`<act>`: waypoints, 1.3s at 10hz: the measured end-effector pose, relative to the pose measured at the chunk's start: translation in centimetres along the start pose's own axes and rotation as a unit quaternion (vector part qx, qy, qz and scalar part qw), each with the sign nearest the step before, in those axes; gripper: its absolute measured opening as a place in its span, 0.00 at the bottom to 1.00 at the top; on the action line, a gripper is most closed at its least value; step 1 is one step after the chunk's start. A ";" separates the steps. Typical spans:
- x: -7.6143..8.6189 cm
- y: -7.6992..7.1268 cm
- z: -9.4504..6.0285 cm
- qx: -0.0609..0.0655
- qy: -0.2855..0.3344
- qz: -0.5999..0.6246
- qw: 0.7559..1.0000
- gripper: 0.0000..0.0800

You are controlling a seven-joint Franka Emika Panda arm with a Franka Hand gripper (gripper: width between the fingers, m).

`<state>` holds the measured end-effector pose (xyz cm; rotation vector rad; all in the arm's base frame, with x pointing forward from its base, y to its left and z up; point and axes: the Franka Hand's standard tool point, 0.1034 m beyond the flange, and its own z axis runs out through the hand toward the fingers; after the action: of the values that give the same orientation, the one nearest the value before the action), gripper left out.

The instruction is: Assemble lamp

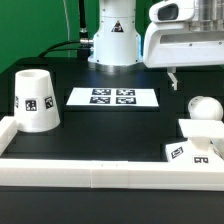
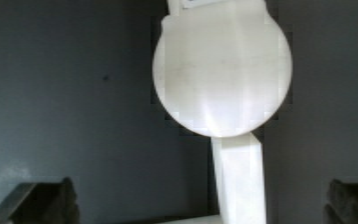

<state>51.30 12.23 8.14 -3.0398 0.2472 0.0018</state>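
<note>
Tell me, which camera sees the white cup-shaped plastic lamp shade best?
The exterior view. The white tapered plastic shade stands whole at the exterior view's left, wide end down, tags showing. The wrist view shows none of it, only the rounded white plastic bulb, white rail pieces and the dark fingers.

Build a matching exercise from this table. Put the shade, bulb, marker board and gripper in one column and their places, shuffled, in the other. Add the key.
Things:
1. shade
2. bulb
3. marker board
4. gripper

Places:
A. lying flat mid-table
B. up above the table, open and empty
C. standing at the exterior view's left
D. at the exterior view's right, by the base

Pairs: 1-C, 2-D, 3-A, 4-B
</note>
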 end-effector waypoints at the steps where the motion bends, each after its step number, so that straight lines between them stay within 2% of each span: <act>1: -0.3 0.2 0.0 -0.004 -0.018 0.000 1.000 0.87; 2: -0.7 0.5 0.0 -0.012 -0.067 -0.007 0.998 0.87; 5: -1.2 -0.1 -0.1 -0.006 -0.190 -0.036 0.981 0.87; 6: -1.2 -0.4 0.2 -0.009 -0.204 -0.030 0.978 0.87; 7: -1.9 -0.1 0.1 -0.013 -0.250 -0.033 0.968 0.87; 9: -1.9 -0.1 0.6 -0.017 -0.302 -0.032 0.953 0.87; 10: -2.6 -0.1 1.0 -0.021 -0.337 -0.034 0.941 0.87; 13: -2.8 -0.2 1.8 -0.027 -0.414 -0.037 0.909 0.87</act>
<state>48.57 13.02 6.39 -2.7717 0.0534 1.2585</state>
